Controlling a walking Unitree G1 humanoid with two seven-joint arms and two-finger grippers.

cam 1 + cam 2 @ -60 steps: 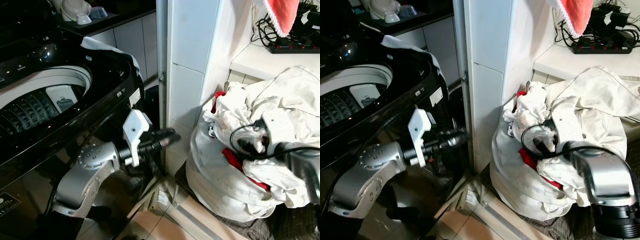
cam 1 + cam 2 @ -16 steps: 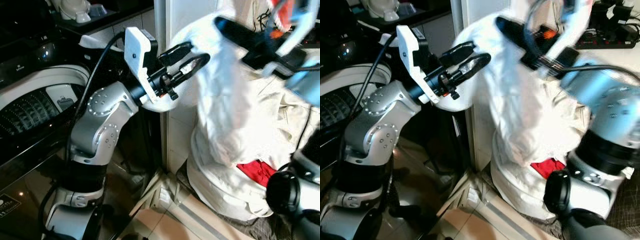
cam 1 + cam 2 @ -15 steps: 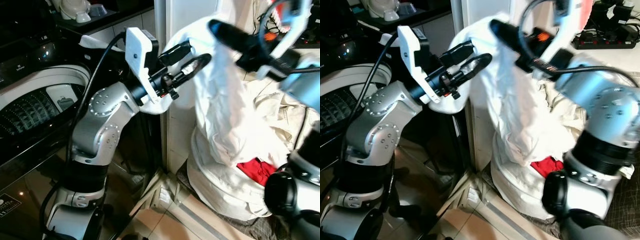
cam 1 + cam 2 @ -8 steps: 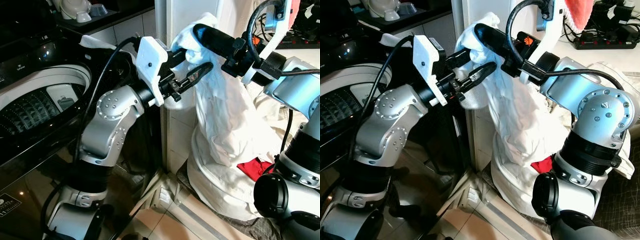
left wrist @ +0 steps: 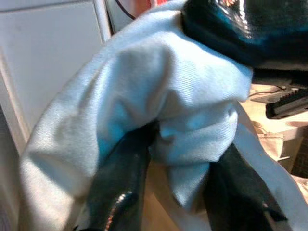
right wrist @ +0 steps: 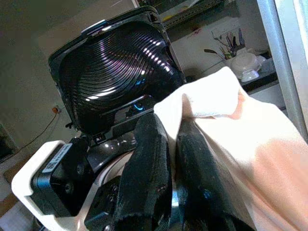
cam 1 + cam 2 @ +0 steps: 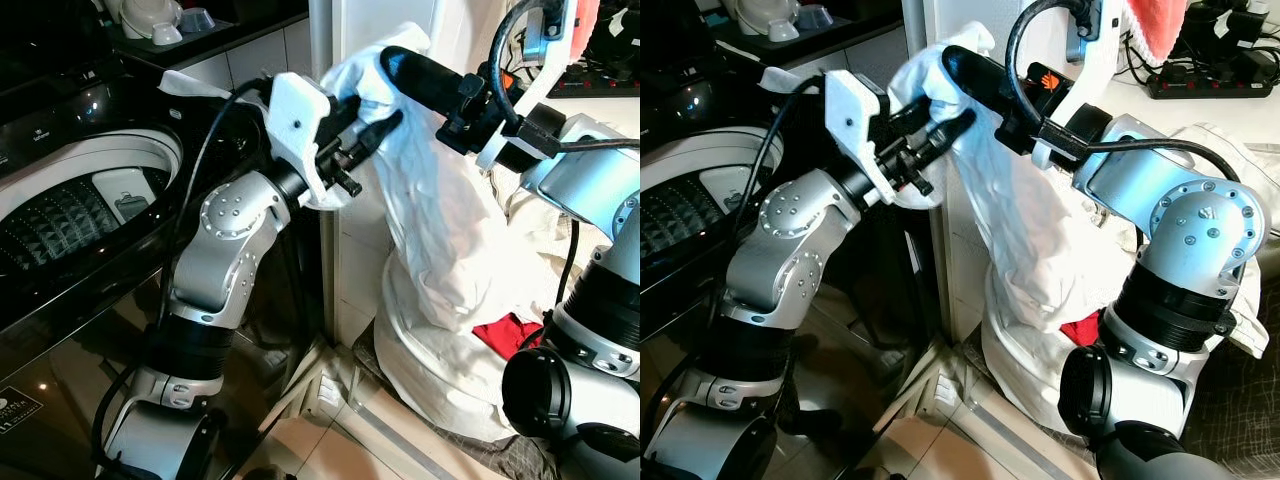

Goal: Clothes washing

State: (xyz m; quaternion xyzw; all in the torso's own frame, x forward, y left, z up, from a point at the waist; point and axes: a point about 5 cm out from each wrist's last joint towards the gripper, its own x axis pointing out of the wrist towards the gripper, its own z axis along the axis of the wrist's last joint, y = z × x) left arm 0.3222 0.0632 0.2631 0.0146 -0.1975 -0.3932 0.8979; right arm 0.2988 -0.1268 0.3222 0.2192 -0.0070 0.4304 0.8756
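Observation:
A white garment [image 7: 440, 220] hangs from the laundry bag [image 7: 430, 350] up to chest height, in front of the white pillar. My right gripper [image 7: 388, 62] is shut on its top edge, and the cloth bunches over the fingertips [image 6: 151, 139]. My left gripper [image 7: 385, 115] reaches in just below and beside it, with a fold of the same garment [image 5: 183, 101] between its two open black fingers [image 5: 120, 192]. The black top-loading washing machine [image 7: 70, 200] stands at the left with its drum open.
The machine's lid [image 6: 115, 72] stands raised. The white bag on the floor holds a red garment [image 7: 500, 330] and a cream jacket [image 7: 1230, 170]. A tiled pillar [image 7: 365, 230] separates machine and bag. A power strip [image 7: 1210, 90] lies on the counter behind.
My right gripper has pulled the white garment up out of the bag. My left arm has risen from beside the machine, and its fingers are open around the cloth.

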